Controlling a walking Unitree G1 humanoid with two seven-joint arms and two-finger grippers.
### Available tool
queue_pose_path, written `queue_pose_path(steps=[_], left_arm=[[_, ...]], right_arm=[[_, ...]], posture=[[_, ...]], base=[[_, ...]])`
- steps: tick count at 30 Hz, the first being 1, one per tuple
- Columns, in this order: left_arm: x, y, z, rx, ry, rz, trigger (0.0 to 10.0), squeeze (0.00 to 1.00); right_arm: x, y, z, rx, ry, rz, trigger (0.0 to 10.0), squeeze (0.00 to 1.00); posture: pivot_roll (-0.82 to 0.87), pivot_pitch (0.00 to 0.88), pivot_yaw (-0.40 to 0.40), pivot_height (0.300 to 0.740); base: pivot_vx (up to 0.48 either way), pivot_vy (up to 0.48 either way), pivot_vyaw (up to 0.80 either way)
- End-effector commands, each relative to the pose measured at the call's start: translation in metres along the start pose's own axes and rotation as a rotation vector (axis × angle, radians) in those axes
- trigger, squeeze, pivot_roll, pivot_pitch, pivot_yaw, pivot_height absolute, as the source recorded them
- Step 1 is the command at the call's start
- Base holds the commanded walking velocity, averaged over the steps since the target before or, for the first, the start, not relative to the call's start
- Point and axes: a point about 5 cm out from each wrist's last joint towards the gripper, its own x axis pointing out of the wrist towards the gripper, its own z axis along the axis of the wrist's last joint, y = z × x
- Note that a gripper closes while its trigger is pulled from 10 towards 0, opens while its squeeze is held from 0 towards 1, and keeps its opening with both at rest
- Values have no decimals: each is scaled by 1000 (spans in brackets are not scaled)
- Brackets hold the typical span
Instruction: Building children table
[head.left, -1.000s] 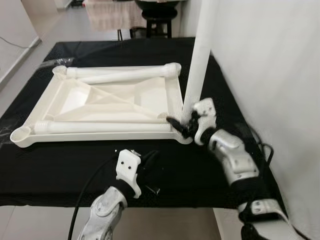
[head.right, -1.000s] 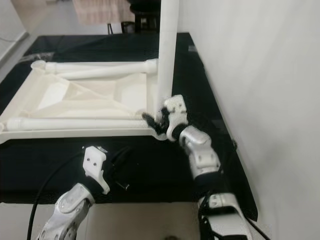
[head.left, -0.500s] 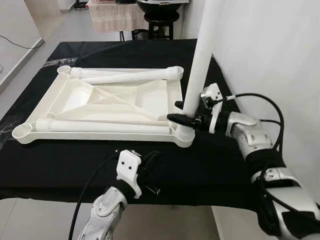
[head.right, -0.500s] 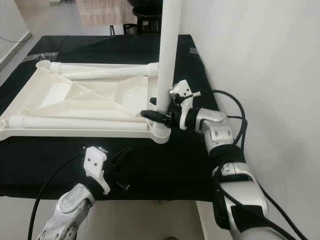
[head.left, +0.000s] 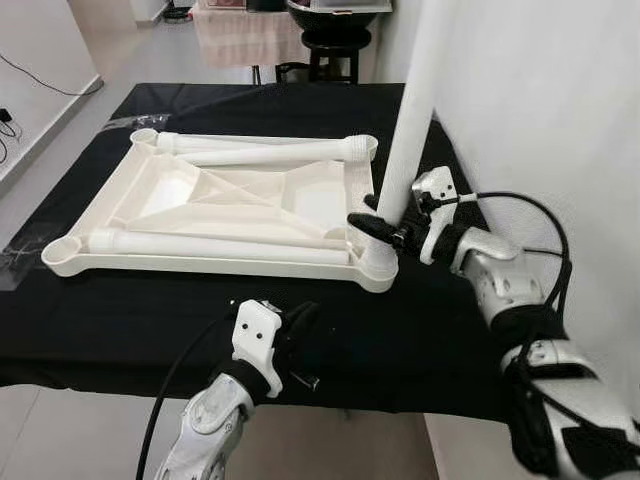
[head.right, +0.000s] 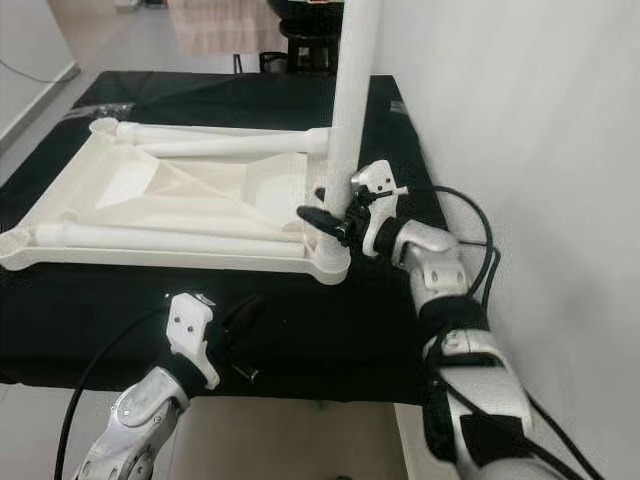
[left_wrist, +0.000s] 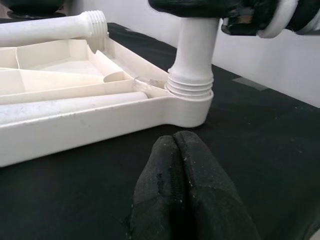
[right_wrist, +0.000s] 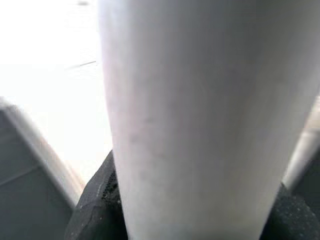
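A white plastic tabletop (head.left: 150, 262) lies upside down on the black cloth. Three loose white legs (head.left: 262, 150) rest on it, two along the far edge and one (head.left: 215, 246) along the near edge. A fourth white leg (head.left: 412, 120) stands upright in the near right corner socket (head.left: 378, 262). My right gripper (head.left: 378, 222) is shut on this upright leg just above the socket; the right wrist view shows the leg (right_wrist: 200, 120) between the black fingers (right_wrist: 97, 210). My left gripper (head.left: 302, 330) is shut and holds nothing, low over the cloth in front of that corner (left_wrist: 187, 107).
A white wall (head.left: 540, 110) runs close along the right side of the table. The black cloth's (head.left: 110, 320) front edge is just below my left arm. A black stool (head.left: 332, 45) and a draped cloth (head.left: 240, 30) stand beyond the far end.
The camera has shifted, so the whole scene sits a little further right and lower. My right gripper stays shut on the upright leg, and the left arm has not moved.
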Motion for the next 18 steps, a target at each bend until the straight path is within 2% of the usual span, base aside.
queue_pose_path(steps=[1, 2, 3, 5, 7, 11, 14, 15, 16, 17, 18], left_arm=[[-3, -2, -2, -18, 6, 3, 10000, 0], [-4, -2, -2, -18, 7, 3, 10000, 0], [-4, -2, -2, -18, 7, 3, 10000, 0], [-4, -2, -2, -17, 9, 3, 10000, 0], [-4, -2, -2, -17, 9, 2, 10000, 0], [-3, -2, -3, -15, 9, 5, 10000, 0], [-3, -1, -3, -13, 9, 7, 10000, 0], [-3, -1, -3, -13, 10, 8, 10000, 0], [-3, -1, -3, -14, 10, 8, 10000, 0], [-3, -1, -3, -17, 11, 5, 10000, 0], [-3, -1, -3, -17, 11, 5, 10000, 0]], right_arm=[[-13, -7, -36, 14, 141, -323, 0, 0], [-20, 13, -54, 62, 146, -461, 0, 0], [-20, 13, -54, 62, 146, -461, 0, 0], [-22, 48, -65, 21, 166, -394, 0, 0], [-22, 48, -67, 29, 167, -396, 0, 0], [-18, 34, -64, 51, 153, -459, 0, 0], [-16, 34, -62, 57, 146, -469, 0, 0], [-13, 35, -59, 57, 137, -448, 10000, 0], [-11, 35, -56, 56, 131, -433, 10000, 0], [-10, 37, -51, 57, 109, -417, 10000, 824], [-10, 37, -51, 57, 109, -417, 10000, 824]], posture=[[52, 98, -42, 740], [54, 100, -38, 740], [54, 100, -38, 740], [42, 91, -37, 740], [47, 92, -45, 740], [50, 92, -40, 740], [55, 89, -39, 740], [55, 89, -39, 740], [55, 89, -39, 740], [50, 88, -34, 740], [50, 88, -34, 740]], base=[[0, 0, 0], [0, 0, 0], [0, 0, 0], [0, 0, 0], [0, 0, 0], [0, 0, 0], [0, 0, 0], [0, 0, 0], [0, 0, 0], [0, 0, 0], [0, 0, 0]])
